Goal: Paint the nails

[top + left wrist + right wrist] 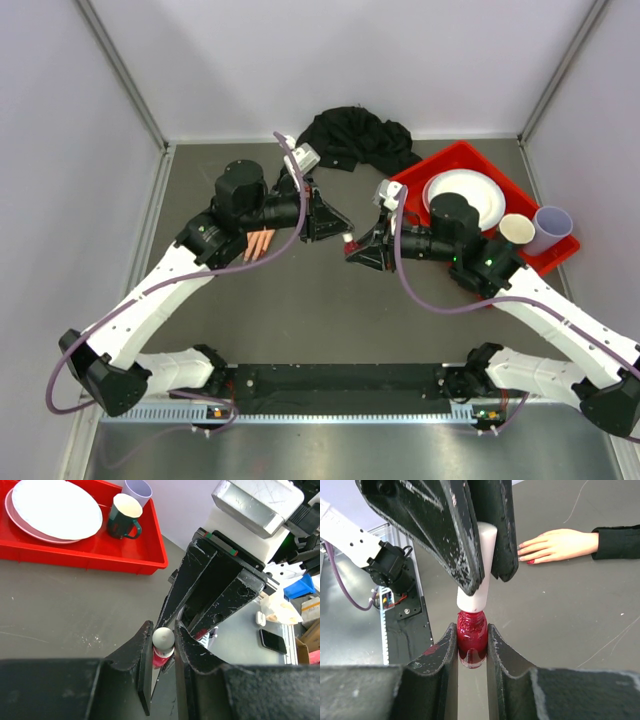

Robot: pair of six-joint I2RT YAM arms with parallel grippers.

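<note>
Pale lilac walls [350, 60] enclose a dark grey tabletop [300, 320].

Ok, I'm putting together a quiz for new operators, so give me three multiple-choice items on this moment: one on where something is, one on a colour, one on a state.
1. Where does the mannequin hand lie?
A. in the red tray
B. on the grey table
C. on the black cloth

2. What colour is the cap of the polish bottle?
A. black
B. blue
C. white

3. How is the right tool set?
A. shut on the polish bottle
B. open above the plates
C. shut on nothing

Key:
1 B: the right wrist view shows it lying flat on bare table.
2 C: the tall cap shows white between the fingers of the left tool.
3 A: its fingers press both sides of the red glass.
</note>
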